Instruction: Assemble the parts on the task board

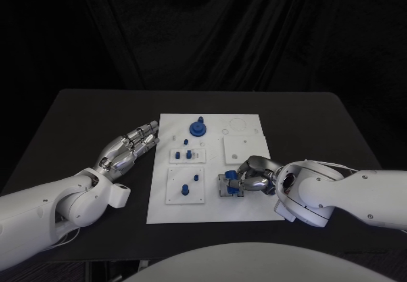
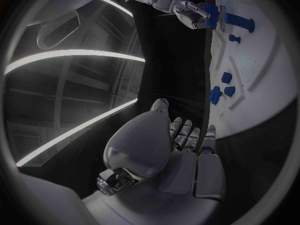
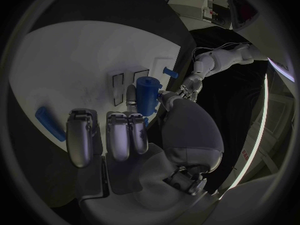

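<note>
Several small blue parts [image 1: 197, 127] stood on the white task board [image 1: 212, 212] at the middle of the black table [image 1: 76, 117]; no writing could be read on the board or parts; the right hand [image 1: 247, 179] rested at the board's four o'clock area, fingers clamped on a blue cylindrical part [image 3: 147, 95]; the left hand [image 1: 132, 145] hung in the air above the table at the board's nine o'clock edge, fingers apart, holding nothing.
</note>
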You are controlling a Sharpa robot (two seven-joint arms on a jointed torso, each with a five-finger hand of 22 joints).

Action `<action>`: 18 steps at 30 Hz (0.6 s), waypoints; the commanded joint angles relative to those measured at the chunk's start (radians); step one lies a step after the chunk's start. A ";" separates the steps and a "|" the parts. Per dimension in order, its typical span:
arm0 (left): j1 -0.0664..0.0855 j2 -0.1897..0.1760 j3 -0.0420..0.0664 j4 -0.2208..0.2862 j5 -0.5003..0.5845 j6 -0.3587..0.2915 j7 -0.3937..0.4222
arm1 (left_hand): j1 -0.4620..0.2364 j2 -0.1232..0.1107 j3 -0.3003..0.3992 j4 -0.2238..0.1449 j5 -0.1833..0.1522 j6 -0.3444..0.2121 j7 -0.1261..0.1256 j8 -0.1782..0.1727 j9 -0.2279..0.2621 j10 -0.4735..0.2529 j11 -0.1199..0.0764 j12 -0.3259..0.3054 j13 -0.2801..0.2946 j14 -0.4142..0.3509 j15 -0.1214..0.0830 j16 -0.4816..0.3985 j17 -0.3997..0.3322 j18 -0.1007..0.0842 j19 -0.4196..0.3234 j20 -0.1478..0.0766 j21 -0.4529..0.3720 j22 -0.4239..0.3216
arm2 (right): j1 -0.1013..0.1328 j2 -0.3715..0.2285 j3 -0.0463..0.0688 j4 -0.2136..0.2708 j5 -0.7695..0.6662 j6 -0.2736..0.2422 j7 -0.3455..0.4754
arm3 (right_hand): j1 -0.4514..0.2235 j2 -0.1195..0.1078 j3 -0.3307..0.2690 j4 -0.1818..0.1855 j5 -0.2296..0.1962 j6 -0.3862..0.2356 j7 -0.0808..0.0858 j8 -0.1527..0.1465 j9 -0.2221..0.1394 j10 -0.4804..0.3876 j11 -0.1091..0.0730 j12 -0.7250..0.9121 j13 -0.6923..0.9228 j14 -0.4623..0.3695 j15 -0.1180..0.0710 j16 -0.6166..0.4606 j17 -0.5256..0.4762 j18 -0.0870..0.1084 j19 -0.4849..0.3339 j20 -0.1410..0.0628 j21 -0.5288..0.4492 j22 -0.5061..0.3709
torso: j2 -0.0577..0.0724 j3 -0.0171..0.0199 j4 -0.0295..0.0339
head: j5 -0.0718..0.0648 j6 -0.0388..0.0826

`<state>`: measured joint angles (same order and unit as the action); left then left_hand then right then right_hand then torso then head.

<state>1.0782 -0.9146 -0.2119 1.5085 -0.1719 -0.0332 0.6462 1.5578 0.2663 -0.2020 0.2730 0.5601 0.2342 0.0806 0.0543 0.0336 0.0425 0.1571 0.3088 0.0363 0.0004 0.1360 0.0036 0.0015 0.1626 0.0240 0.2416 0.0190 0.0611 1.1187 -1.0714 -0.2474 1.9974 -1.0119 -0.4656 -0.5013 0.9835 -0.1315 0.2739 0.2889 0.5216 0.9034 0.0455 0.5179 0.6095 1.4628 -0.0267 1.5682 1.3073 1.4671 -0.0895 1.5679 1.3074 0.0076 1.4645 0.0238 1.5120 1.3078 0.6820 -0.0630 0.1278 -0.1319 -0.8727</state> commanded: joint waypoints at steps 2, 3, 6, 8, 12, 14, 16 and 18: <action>-0.001 0.003 0.001 0.001 0.004 0.015 0.003 | 0.010 0.001 0.004 0.000 0.005 0.001 0.003 0.004 0.001 -0.001 0.009 0.003 0.001 0.000 0.005 -0.004 -0.002 0.014 0.002 0.006 0.001 0.001 | 0.001 0.002 0.000 -0.002 -0.020 0.002 -0.012 | -0.026 0.008 -0.048 0.001 -0.024 -0.001 0.005 -0.006 -0.003 0.108 0.006 0.003 0.263 0.102 0.009 -0.001 0.256 0.013 0.068 0.007 -0.008 0.236 | -0.001 0.0005 -0.0031 | 0.005 0.000; -0.001 0.003 0.001 0.001 0.004 0.015 0.002 | 0.010 0.001 0.004 0.000 0.005 0.001 0.003 0.004 0.001 -0.001 0.009 0.003 0.001 0.000 0.005 -0.004 -0.002 0.014 0.002 0.006 0.001 0.001 | 0.001 0.002 0.000 -0.002 -0.020 0.002 -0.014 | -0.033 0.012 -0.060 0.002 -0.044 -0.001 0.005 -0.007 -0.004 0.108 0.006 0.003 0.263 0.102 0.009 -0.001 0.255 0.013 0.067 0.007 -0.010 0.235 | -0.001 0.0007 -0.0033 | 0.006 0.000; -0.001 0.004 0.001 -0.001 0.004 0.016 0.001 | 0.011 0.001 0.005 0.000 0.005 0.002 0.004 0.005 0.001 -0.001 0.008 0.003 0.001 0.000 0.005 -0.004 -0.002 0.014 0.002 0.006 0.001 0.000 | 0.001 0.002 0.000 -0.003 -0.021 0.005 -0.018 | -0.055 0.029 -0.103 0.003 -0.102 -0.001 0.005 -0.010 -0.006 0.108 0.006 0.003 0.263 0.101 0.009 -0.002 0.252 0.014 0.066 0.007 -0.012 0.234 | -0.001 0.0004 -0.0023 | 0.005 0.000; -0.001 0.005 0.001 -0.002 0.004 0.017 0.000 | 0.011 0.001 0.005 0.000 0.005 0.002 0.004 0.005 0.001 -0.001 0.008 0.003 0.001 0.000 0.005 -0.004 -0.002 0.014 0.002 0.006 0.001 0.000 | 0.001 0.002 0.000 -0.003 -0.026 0.007 -0.021 | -0.067 0.036 -0.125 0.004 -0.124 0.000 0.005 -0.012 -0.008 0.108 0.006 0.003 0.263 0.101 0.009 -0.003 0.250 0.014 0.065 0.007 -0.014 0.234 | -0.001 0.0005 -0.0009 | 0.003 0.000; -0.001 0.007 0.001 -0.003 0.004 0.018 -0.003 | 0.011 0.001 0.005 0.000 0.005 0.002 0.004 0.005 0.001 -0.001 0.008 0.003 0.001 0.000 0.005 -0.004 -0.002 0.014 0.002 0.006 0.001 0.000 | 0.001 0.000 0.000 -0.002 -0.037 0.010 -0.026 | -0.088 0.047 -0.163 0.004 -0.165 0.002 0.004 -0.013 -0.009 0.108 0.006 0.003 0.263 0.101 0.008 -0.004 0.248 0.015 0.065 0.007 -0.016 0.233 | -0.003 0.0011 -0.0009 | 0.004 0.000; -0.001 0.007 0.001 -0.005 0.004 0.020 -0.005 | 0.012 0.001 0.006 0.000 0.005 0.003 0.005 0.005 0.001 -0.001 0.008 0.002 0.001 0.000 0.005 -0.004 -0.002 0.014 0.002 0.006 0.001 0.000 | 0.001 -0.001 0.000 -0.002 -0.041 0.016 -0.030 | -0.094 0.052 -0.180 0.004 -0.186 0.003 0.004 -0.013 -0.009 0.108 0.006 0.003 0.263 0.100 0.008 -0.004 0.248 0.015 0.065 0.007 -0.017 0.233 | -0.003 0.0012 -0.0007 | 0.003 0.000; -0.001 0.008 0.001 -0.006 0.004 0.022 -0.007 | 0.011 0.002 0.007 0.001 0.003 0.007 0.009 0.006 0.002 -0.001 0.008 0.002 0.001 0.000 0.007 -0.004 -0.002 0.014 0.002 0.007 0.001 0.000 | 0.001 -0.001 0.000 -0.002 -0.042 0.023 -0.034 | -0.094 0.054 -0.191 0.004 -0.200 0.003 0.005 -0.013 -0.010 0.108 0.006 0.003 0.263 0.101 0.008 -0.003 0.249 0.014 0.066 0.007 -0.015 0.234 | -0.003 0.0010 -0.0013 | 0.003 0.000; -0.002 0.008 0.001 -0.006 0.004 0.023 -0.009 | 0.011 0.002 0.007 0.001 0.003 0.007 0.009 0.006 0.002 -0.001 0.008 0.002 0.001 0.000 0.007 -0.004 -0.002 0.014 0.002 0.007 0.001 0.000 | 0.000 -0.003 0.000 -0.002 -0.044 0.027 -0.036 | -0.092 0.057 -0.212 0.004 -0.231 0.003 0.004 -0.014 -0.010 0.108 0.006 0.003 0.263 0.101 0.008 -0.003 0.249 0.014 0.066 0.007 -0.015 0.234 | -0.003 0.0007 -0.0021 | 0.005 0.000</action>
<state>1.0782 -0.9085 -0.2118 1.5008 -0.1719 -0.0261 0.6339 1.5578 0.2663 -0.2021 0.2730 0.5601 0.2396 0.0861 0.0542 0.0346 0.0425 0.1570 0.3088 0.0360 0.0004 0.1359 0.0037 0.0016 0.1625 0.0239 0.2416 0.0189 0.0610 1.1187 -1.0721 -0.2473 1.9936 -1.0388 -0.4579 -0.5129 0.8997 -0.0762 0.0690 0.2929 0.3009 0.9032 0.0458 0.5083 0.6008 1.4629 -0.0266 1.5682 1.3073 1.4671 -0.0894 1.5679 1.3073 0.0075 1.4649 0.0235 1.5007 1.3077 0.6796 -0.0618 0.1266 -0.1287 -0.8727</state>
